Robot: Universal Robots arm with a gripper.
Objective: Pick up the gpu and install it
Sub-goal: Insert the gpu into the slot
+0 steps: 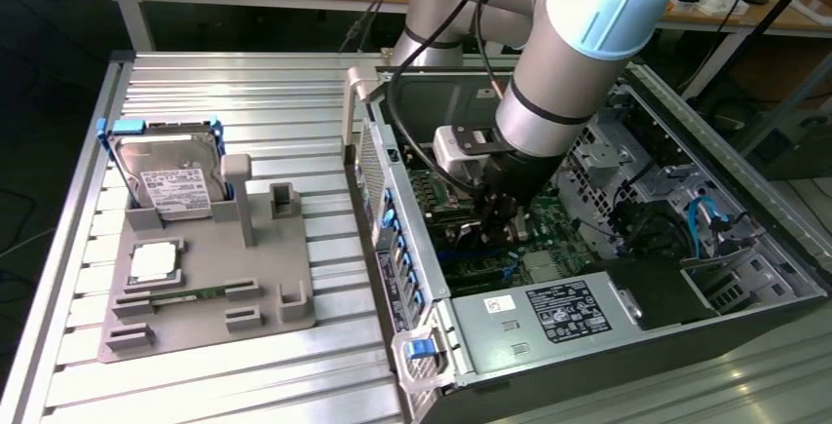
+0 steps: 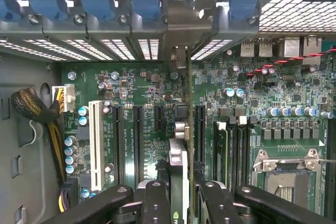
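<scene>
1. The arm [image 1: 572, 63] reaches down into the open case [image 1: 728, 278], with the gripper [image 1: 501, 221] low over the motherboard [image 1: 547, 214].
2. In the wrist view the gripper [image 2: 181, 195] is closed on the gpu [image 2: 181, 129], which hangs edge-on between its fingers [image 2: 156, 203]. The card's metal bracket [image 2: 179, 59] points toward the row of rear slot openings [image 2: 126, 48].
3. The gpu stands upright over the board, between the black expansion slots [image 2: 137, 135] on one side and another black slot [image 2: 200, 129] on the other. Whether its edge connector already touches a slot I cannot tell; the card itself hides the contact line.
4. My judgement: pick-up is done and the installing step is in hand, at the alignment or early seating stage.
5. The next move calls for keeping the card square to its slot, the bracket lined up with one rear opening, and pressing straight down without tilt.
6. On the tray [image 1: 195, 307] outside the case sit the hard drive [image 1: 170, 185] and a memory stick [image 1: 195, 295], well apart from the work.
</scene>
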